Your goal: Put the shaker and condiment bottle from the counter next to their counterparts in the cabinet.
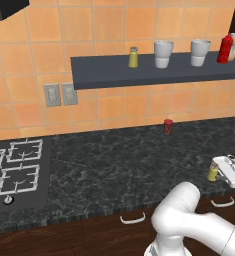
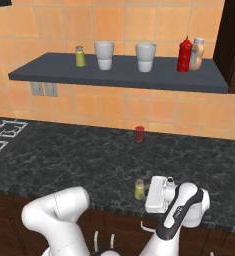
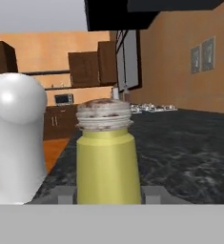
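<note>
The olive-yellow shaker (image 1: 212, 172) (image 2: 139, 189) (image 3: 108, 162) stands upright on the black counter (image 1: 114, 160) near its front edge, at the right. My gripper (image 1: 219, 171) (image 2: 149, 192) (image 3: 108, 193) lies level with it, its two fingers pressed against the shaker's sides, shut on it. The red condiment bottle (image 1: 225, 48) (image 2: 185, 55) stands on the dark grey shelf (image 1: 154, 75) right beside the tan-orange white-capped bottle (image 1: 234, 46) (image 2: 198, 53). The yellow-green twin shaker (image 1: 133, 57) (image 2: 80, 56) stands farther left on the shelf.
Two pale cups (image 1: 163, 53) (image 1: 200, 52) stand on the shelf between the twin shaker and the bottles. A tiny red cup-like item (image 1: 168, 126) sits at the back of the counter. A stove (image 1: 14, 170) is at the left, with wall outlets (image 1: 60, 94) above it.
</note>
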{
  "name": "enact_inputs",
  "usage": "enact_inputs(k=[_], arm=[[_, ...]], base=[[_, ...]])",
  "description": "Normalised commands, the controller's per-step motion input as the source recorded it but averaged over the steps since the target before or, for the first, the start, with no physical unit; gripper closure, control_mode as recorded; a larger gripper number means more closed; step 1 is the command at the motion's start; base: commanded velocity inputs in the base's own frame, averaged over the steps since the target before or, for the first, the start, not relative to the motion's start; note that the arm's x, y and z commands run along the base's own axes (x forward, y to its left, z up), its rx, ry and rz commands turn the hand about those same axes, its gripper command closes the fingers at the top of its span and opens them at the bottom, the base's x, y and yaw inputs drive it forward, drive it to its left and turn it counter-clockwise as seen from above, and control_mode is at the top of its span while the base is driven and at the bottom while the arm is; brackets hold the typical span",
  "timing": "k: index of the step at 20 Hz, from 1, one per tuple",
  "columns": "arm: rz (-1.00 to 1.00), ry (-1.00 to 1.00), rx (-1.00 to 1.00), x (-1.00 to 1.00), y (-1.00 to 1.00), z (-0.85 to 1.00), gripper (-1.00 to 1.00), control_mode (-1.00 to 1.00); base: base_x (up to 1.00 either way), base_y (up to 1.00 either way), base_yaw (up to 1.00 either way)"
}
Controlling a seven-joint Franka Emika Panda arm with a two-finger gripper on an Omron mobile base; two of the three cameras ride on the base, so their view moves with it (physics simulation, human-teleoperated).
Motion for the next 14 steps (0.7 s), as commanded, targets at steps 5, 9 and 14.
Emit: enact_inputs(k=[5, 9, 14], arm=[[0.0, -0.16, -0.05, -0.33, 0.31, 0.69, 1.0, -1.0], [-0.02, -0.13, -0.08, -0.34, 0.45, 0.72, 1.0, -1.0], [-0.09, -0.04, 0.0, -0.34, 0.61, 0.52, 1.0, -1.0]], base=[[0.0, 0.0, 0.0], [0.0, 0.0, 0.0], [0.0, 0.0, 0.0]])
